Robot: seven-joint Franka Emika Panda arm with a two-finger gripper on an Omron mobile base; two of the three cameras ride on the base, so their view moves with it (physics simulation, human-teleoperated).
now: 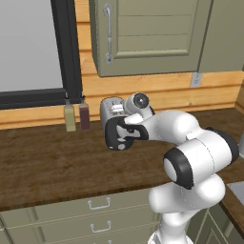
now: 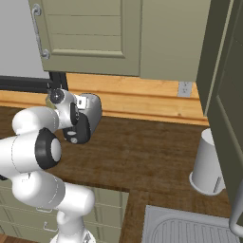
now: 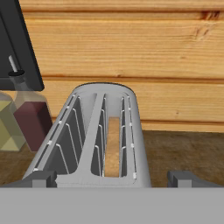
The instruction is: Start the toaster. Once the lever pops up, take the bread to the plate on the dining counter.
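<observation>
Toaster (image 3: 94,140), shiny silver with two slots, stands on the dark wood surface (image 1: 43,167) near the pale wooden back wall; from the hand view I look down its length, and the tan bread (image 3: 113,146) stands low in its right slot; my end effector (image 3: 112,178) hovers just above the toaster's near end, fingers spread wide apart and gripping nothing; two slim bottles, one yellowish (image 1: 69,117) and one dark red (image 1: 84,115), stand just to the toaster's left; a pale round canister (image 2: 207,163) sits well off to the right.
</observation>
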